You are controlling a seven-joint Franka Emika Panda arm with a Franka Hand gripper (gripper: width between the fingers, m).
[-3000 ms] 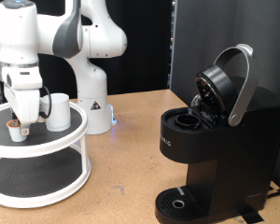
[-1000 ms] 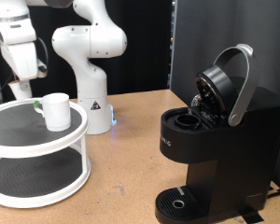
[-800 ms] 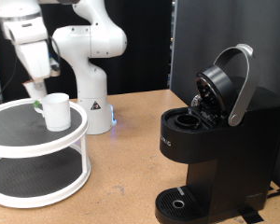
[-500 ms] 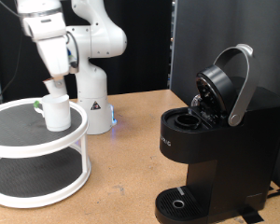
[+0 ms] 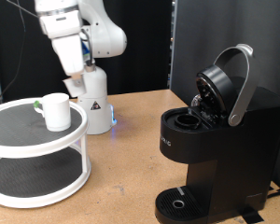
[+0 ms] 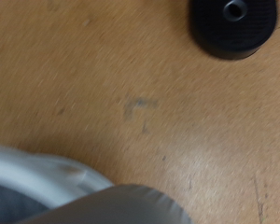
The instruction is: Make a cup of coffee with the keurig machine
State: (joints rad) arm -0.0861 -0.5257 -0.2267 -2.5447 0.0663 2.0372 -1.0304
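Observation:
My gripper [image 5: 77,82] hangs in the air above the table, just right of the white cup [image 5: 56,111] and higher than it. It is shut on a small white pod [image 5: 75,86], which shows as a pale blur at the fingertips; the close grey-white blur in the wrist view [image 6: 112,201] is probably the same pod. The cup stands upright on the top shelf of a white round stand [image 5: 28,191]. The black keurig machine [image 5: 210,154] stands at the exterior view's right with its lid and silver handle [image 5: 241,84] raised and its pod chamber [image 5: 187,119] open. Its round drip tray [image 6: 232,26] shows in the wrist view.
The white robot base [image 5: 95,105] stands behind the stand. The cup on the top shelf has a green handle. A black panel [image 5: 215,37] rises behind the machine. Bare wooden table [image 5: 131,168] lies between stand and machine.
The gripper took the pod off the stand's top shelf, rose, and has swung towards the exterior view's right, passing over the cup. The cup and the machine have not moved.

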